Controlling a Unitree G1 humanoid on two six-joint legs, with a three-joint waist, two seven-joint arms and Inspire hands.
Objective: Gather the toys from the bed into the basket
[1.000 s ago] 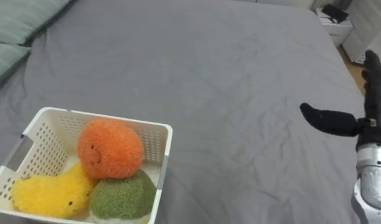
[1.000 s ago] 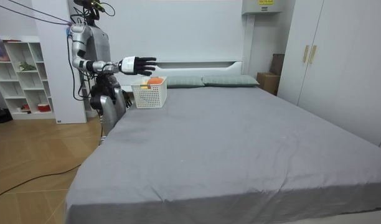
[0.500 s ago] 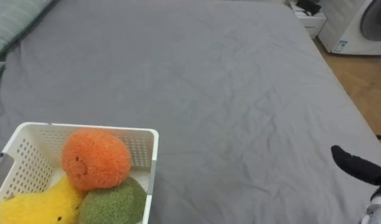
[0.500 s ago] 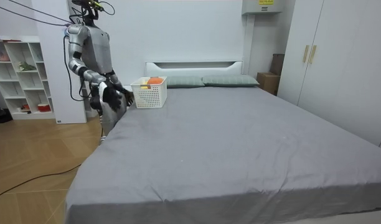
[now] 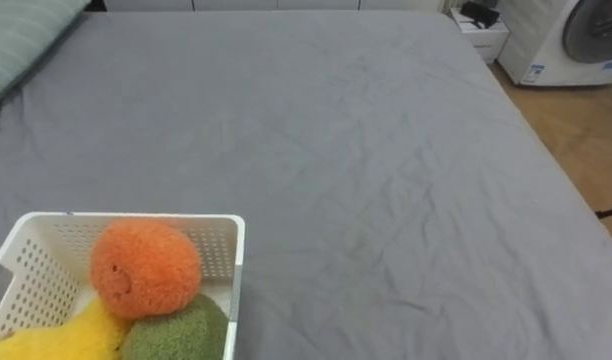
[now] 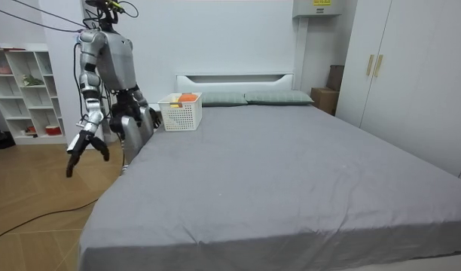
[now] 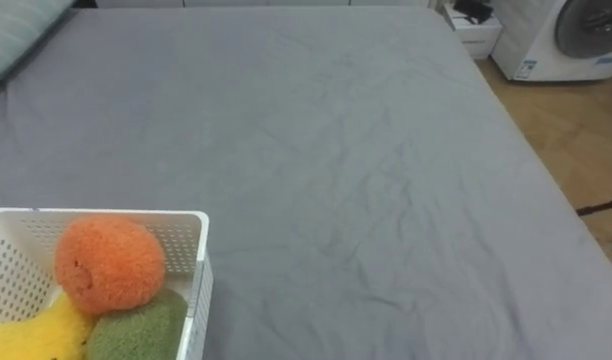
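A white perforated basket (image 5: 136,218) sits on the grey bed (image 5: 366,150) at the lower left of the eye views. In it lie a round orange plush toy (image 5: 146,268), a green plush toy (image 5: 176,328) and a yellow one (image 5: 56,343). The room view has the basket (image 6: 180,113) near the headboard, with me standing beside that corner of the bed. My right hand (image 6: 80,147) hangs low and out to the room view's left, open and holding nothing. My left hand (image 6: 152,117) is a dark shape by my hip at the bed's edge.
Green pillows (image 6: 279,97) lie along the headboard. A washing machine (image 5: 576,40) and a small white cabinet (image 5: 481,25) stand past the bed's far right corner on the wooden floor. A white shelf unit (image 6: 27,90) is behind me, and wardrobes (image 6: 411,83) line the room view's right.
My right arm, stretched out over the bed a second ago, has swung down to my side and left the eye view. The head camera has shifted, so the basket sits lower in the picture.
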